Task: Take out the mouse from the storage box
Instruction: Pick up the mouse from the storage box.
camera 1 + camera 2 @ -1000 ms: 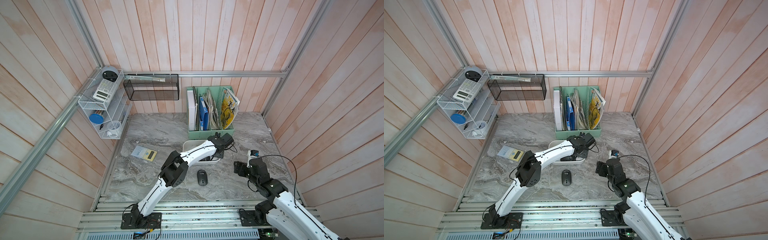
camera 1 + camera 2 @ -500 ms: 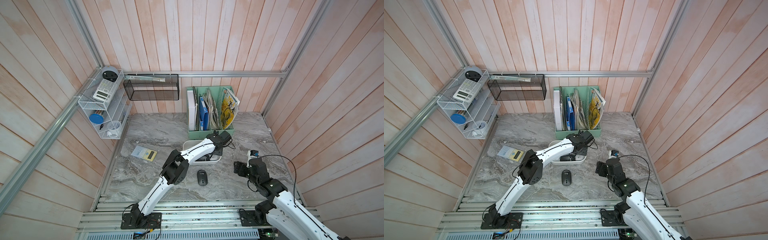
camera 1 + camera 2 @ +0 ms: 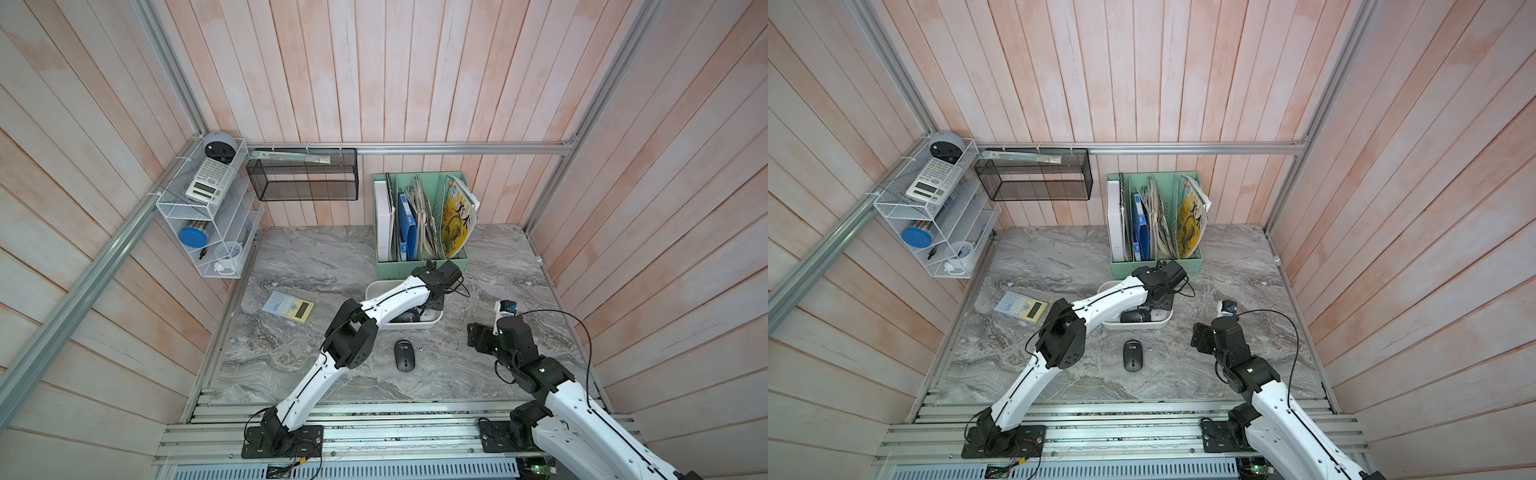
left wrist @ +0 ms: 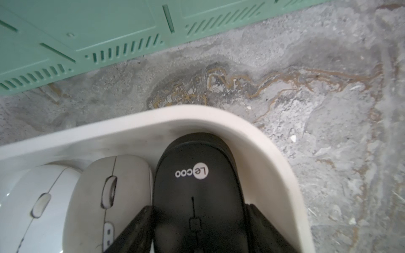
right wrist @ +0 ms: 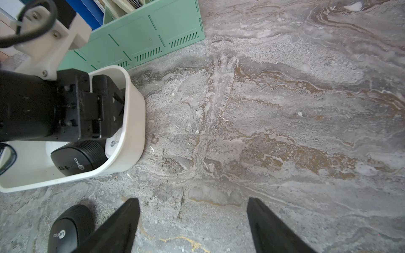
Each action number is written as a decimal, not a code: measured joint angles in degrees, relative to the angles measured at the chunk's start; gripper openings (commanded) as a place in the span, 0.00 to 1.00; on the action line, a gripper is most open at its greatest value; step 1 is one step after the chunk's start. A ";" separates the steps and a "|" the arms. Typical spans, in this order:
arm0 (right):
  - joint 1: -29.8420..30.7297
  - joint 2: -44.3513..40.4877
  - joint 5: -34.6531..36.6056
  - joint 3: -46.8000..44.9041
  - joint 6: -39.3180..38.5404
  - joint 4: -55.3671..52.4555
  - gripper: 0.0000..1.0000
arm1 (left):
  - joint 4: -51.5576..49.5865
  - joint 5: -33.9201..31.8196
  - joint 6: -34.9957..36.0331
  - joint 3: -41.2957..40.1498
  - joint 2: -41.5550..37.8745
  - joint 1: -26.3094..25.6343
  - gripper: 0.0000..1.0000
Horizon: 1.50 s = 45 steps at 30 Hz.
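White plastic storage box (image 3: 376,286) sits centre frame in both top views. It's shallow with rounded corners and a plain rim, just in front of the mint file holder (image 3: 392,266). Left wrist view, left to right inside the box: white mouse (image 4: 39,197), grey mouse (image 4: 118,181), then black mouse (image 4: 197,175) with a round Lecoo logo, tucked into the box corner. All three packed side by side. Left gripper (image 4: 199,208) straddles the black mouse, one finger at each flank; can't tell if it's actually clamped. Second black mouse (image 3: 404,355) lies on the marble top (image 3: 291,257) just below the box. Right gripper (image 5: 192,219) is right of the box, jaws wide over bare marble.
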 measured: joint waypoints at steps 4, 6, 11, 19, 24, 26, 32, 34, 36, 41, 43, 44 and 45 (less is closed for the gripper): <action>0.00 0.22 0.00 0.00 0.00 0.02 0.84 | -0.17 0.44 0.00 0.22 0.15 0.15 0.65; 0.00 0.22 0.02 0.00 0.00 0.02 0.84 | -0.35 0.57 0.02 0.31 0.15 0.22 0.62; 0.00 0.22 0.02 0.00 0.00 0.02 0.84 | -0.42 0.94 -0.20 0.37 0.15 0.33 0.57; 0.00 0.22 0.04 0.00 0.00 0.02 0.84 | -0.24 0.68 -0.24 0.13 -0.37 0.31 0.55; 0.00 0.22 0.17 0.00 0.00 0.02 0.84 | 1.14 -0.11 -0.24 -2.38 -3.10 0.02 0.54; 0.00 0.22 0.20 0.00 0.00 0.02 0.84 | 1.53 -0.46 -0.22 -3.39 -4.85 -0.15 0.54; 0.00 0.22 0.22 0.00 0.00 0.02 0.84 | 3.76 -1.53 -0.26 -8.11 -10.54 -0.55 0.53; 0.00 0.22 0.22 0.00 0.00 0.02 0.84 | 4.79 -1.99 -0.33 -11.23 -12.66 -0.55 0.53; 0.00 0.22 0.26 0.00 0.00 0.02 0.84 | 5.79 -2.40 -0.52 -14.75 -14.93 -0.48 0.53; 0.00 0.22 0.44 0.00 0.00 0.02 0.84 | 7.39 -3.67 -0.74 -23.12 -20.96 0.37 0.53; 0.00 0.22 0.44 0.00 0.00 0.02 0.84 | 8.22 -4.35 -0.90 -26.60 -23.89 1.14 0.53; 0.00 0.22 0.44 0.00 0.00 0.02 0.84 | 8.68 -4.74 -0.94 -28.57 -25.57 1.70 0.53; 0.00 0.22 0.44 0.00 0.00 0.02 0.84 | 8.96 -5.03 -1.01 -30.32 -27.17 2.34 0.53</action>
